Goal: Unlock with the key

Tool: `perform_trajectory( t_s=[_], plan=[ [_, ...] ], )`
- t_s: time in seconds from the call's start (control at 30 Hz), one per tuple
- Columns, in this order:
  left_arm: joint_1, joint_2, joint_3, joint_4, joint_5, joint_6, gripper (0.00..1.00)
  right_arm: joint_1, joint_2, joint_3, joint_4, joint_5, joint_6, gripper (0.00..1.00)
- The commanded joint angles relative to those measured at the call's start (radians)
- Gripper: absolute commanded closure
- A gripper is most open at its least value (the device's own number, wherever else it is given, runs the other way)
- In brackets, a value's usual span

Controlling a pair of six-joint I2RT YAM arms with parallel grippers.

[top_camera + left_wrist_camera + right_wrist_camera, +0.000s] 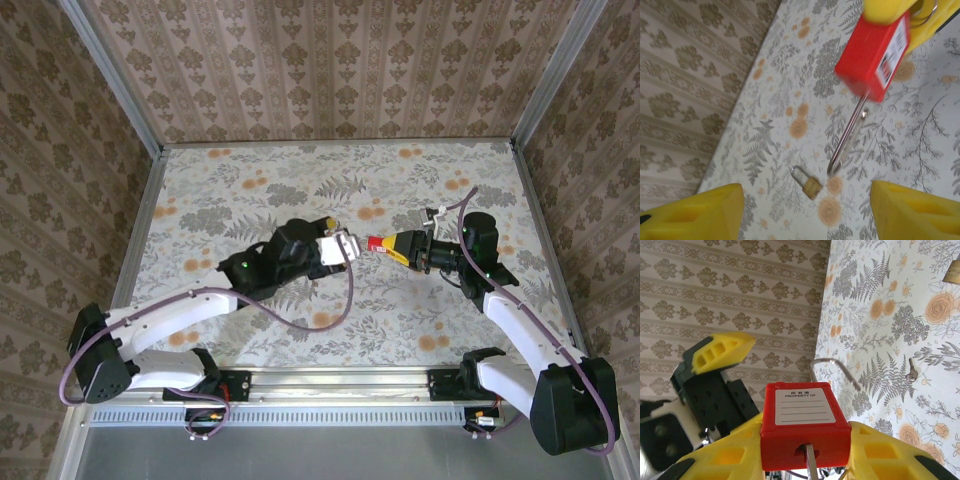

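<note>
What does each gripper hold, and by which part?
The right gripper holds the red rectangular plastic padlock with a white label, its yellow fingers clamping the two sides of the body. The left gripper is open and holds nothing.

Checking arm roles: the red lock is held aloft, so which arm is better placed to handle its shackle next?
Left, probably. The left gripper is open, empty and facing the shackle; the right gripper is shut on the red lock, so it is busy.

Bright even light, soft shadows, foreground blurred
</note>
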State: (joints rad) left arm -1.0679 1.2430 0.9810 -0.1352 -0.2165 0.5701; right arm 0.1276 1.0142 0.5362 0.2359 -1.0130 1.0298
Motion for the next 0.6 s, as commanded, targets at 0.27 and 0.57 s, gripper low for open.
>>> perform_trajectory(
  t_s=[0.27,0.57],
  plan=[
    [-0.2,0.136,-0.076,0.453,-0.253,0.375,0.14,0.01,-0.038,0.007,0.054,0.046,0.069,0.79],
    [-0.178,0.269,-0.002,0.497,-0.279,0.399,0.17,0.021,-0.072,-0.014,0.03,0.056,0.08,0.79]
  ],
)
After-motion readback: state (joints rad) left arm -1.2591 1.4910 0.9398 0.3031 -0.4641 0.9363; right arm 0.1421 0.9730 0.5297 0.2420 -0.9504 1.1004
